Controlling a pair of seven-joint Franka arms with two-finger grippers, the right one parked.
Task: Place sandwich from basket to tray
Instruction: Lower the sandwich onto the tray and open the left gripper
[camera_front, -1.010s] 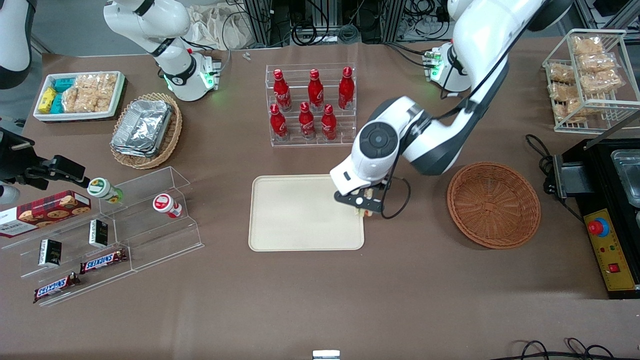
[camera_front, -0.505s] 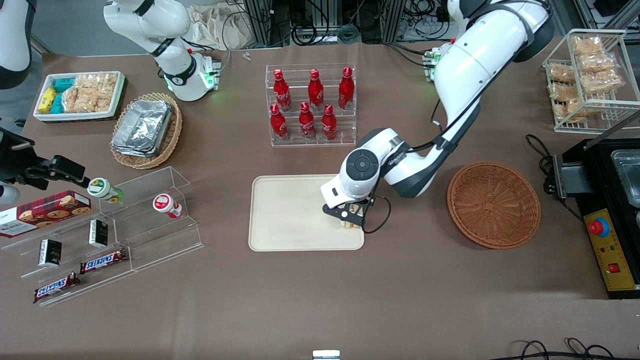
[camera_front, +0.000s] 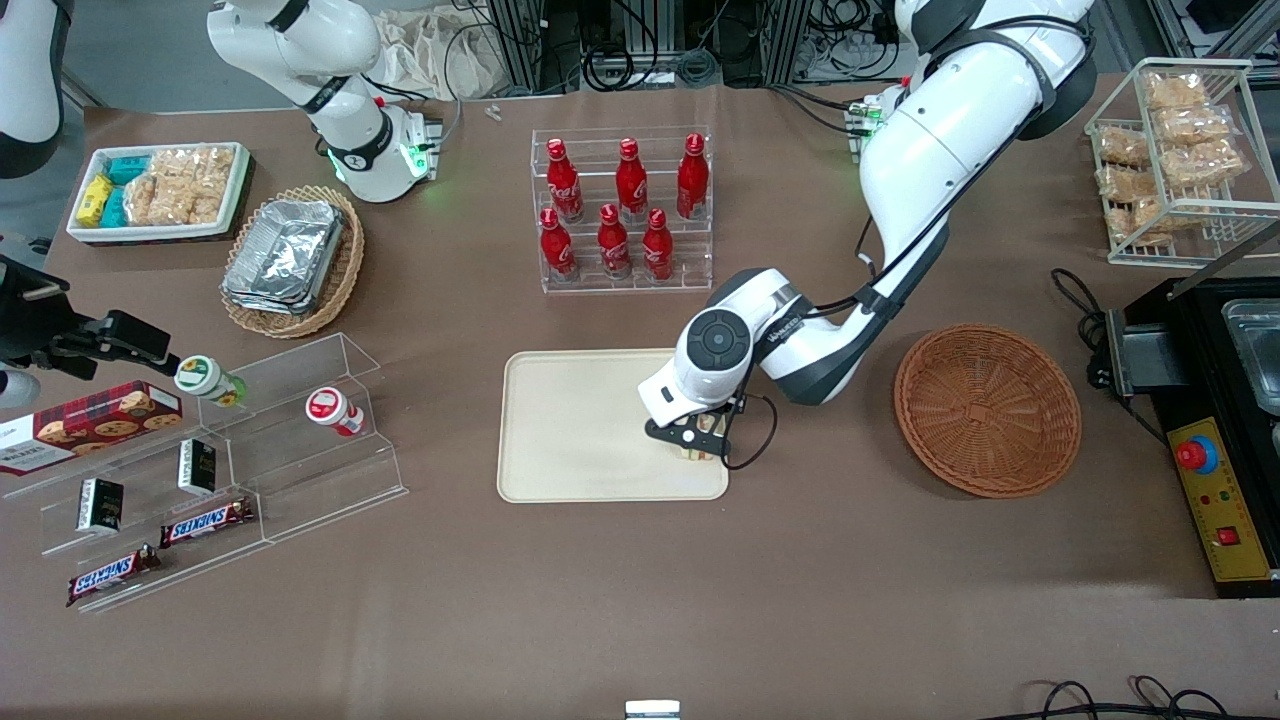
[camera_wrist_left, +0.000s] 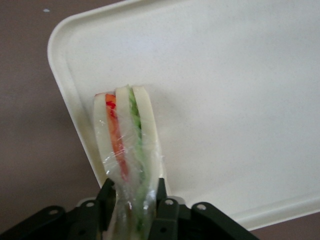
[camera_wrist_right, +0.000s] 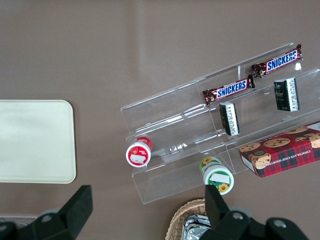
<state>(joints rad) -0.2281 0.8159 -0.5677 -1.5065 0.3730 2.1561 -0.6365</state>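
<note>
The plastic-wrapped sandwich (camera_wrist_left: 127, 145), pale bread with orange-red and green filling, is pinched in the gripper (camera_wrist_left: 132, 200) over the cream tray (camera_front: 580, 430) at frame centre; the reddish-brown basket (camera_front: 987, 408) sits right of centre.

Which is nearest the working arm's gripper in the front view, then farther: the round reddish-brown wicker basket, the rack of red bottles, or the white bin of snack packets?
From the gripper, shut on the sandwich:
1. Red bottles, farther from the camera.
2. Reddish-brown wicker basket, beside it; close to the bottles' distance.
3. White snack bin, toward the parked arm's end.

- The front view is looking steeply down from high up, taking in the whole worktop (camera_front: 820, 600).
- The left wrist view is looking down past the gripper (camera_wrist_left: 132, 200), close above the tray (camera_wrist_left: 240, 75).
- The right wrist view is looking straight down from higher up, sharing the tray (camera_wrist_right: 35, 140) with both others.
</note>
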